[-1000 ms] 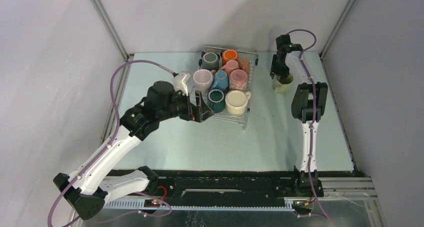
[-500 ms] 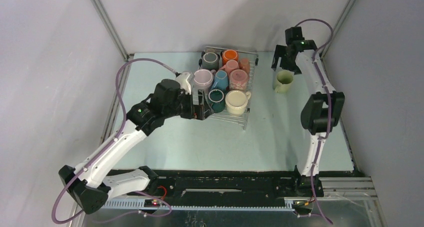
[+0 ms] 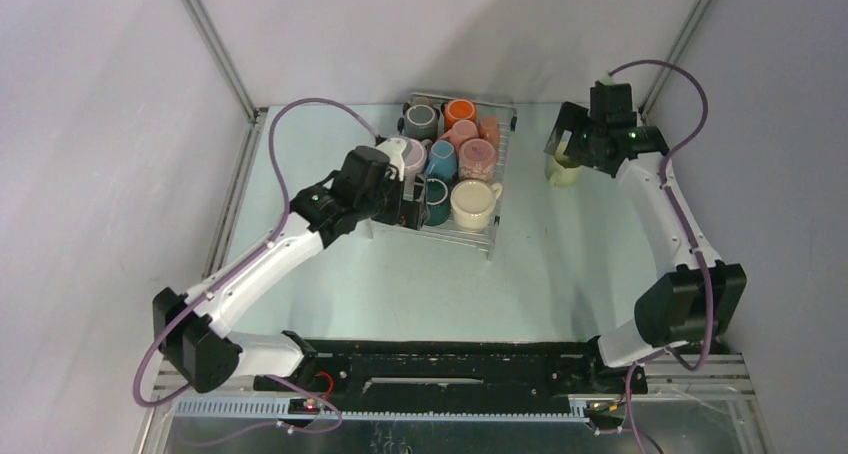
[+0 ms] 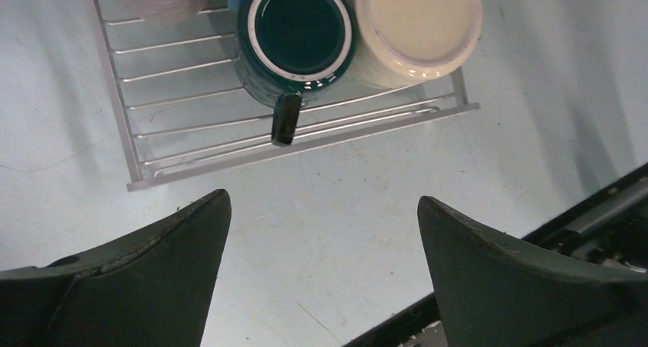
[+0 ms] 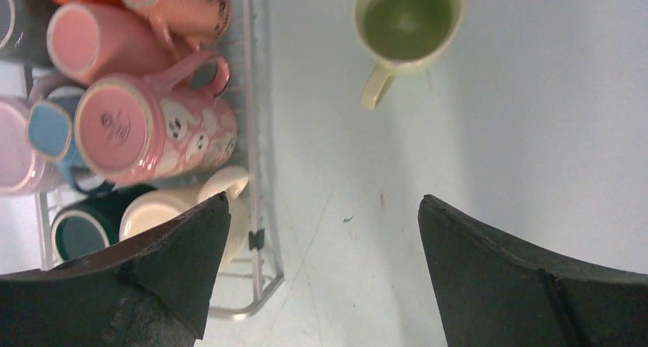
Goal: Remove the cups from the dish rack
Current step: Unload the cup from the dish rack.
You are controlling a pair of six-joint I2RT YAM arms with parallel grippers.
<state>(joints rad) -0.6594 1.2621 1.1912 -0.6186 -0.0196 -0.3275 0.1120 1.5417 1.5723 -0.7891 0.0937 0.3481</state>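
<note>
Cups (image 3: 478, 159) mostly sit in dish rack (image 4: 183, 110), 12 o'clock on tabletop (image 3: 560, 274); pale-green mug (image 5: 409, 22) stands apart at 2, prob. unloaded. Left fingers (image 4: 168, 248) wide open, empty, facing teal mug (image 4: 302, 37); right fingers (image 5: 176, 263) likewise open, empty, but facing pale-green mug.

We count one wire dish rack (image 4: 191, 125) with nine in it, a grey mug (image 3: 420, 122), an orange mug (image 3: 460, 112), a pink mug (image 3: 461, 133), a salmon-pink mug (image 3: 489, 130), a lilac mug (image 3: 410, 152), a blue mug (image 3: 441, 159), a speckled pink mug (image 5: 153, 129), a teal mug (image 4: 299, 26) and a cream mug (image 4: 416, 22), and a tenth, one pale green mug (image 5: 409, 18), on the tabletop (image 3: 400, 284).
</note>
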